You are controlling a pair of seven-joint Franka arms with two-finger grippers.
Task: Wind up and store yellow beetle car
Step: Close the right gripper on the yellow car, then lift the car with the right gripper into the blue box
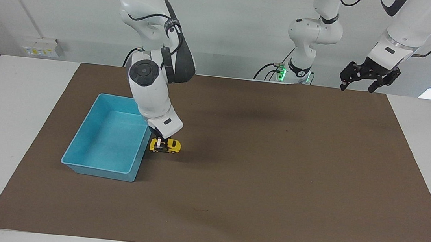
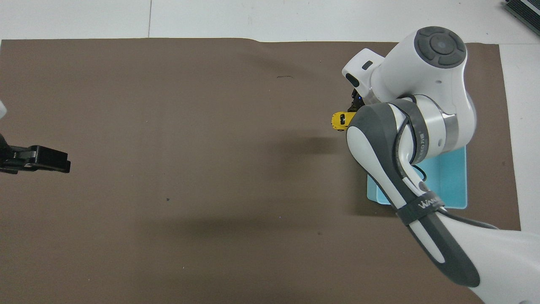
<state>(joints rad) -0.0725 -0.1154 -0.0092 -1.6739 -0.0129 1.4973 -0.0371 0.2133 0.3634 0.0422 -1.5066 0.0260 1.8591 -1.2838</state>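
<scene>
your right gripper (image 1: 162,144) is clamped on the car (image 1: 165,146), lifted at centre-left of the frame beside the bin (image 1: 106,142), likely ready to drop in. left gripper (image 1: 368,78) waits, spread apart.

I see a matt brown paper-like sheet (image 1: 273,174) over the smooth white worktop (image 1: 9,125). The blue bin (image 1: 106,146) looks like smooth plastic with a slight sheen; the yellow beetle car (image 1: 165,146) looks glossy; arm shells (image 2: 422,84) glossy white plastic.
</scene>
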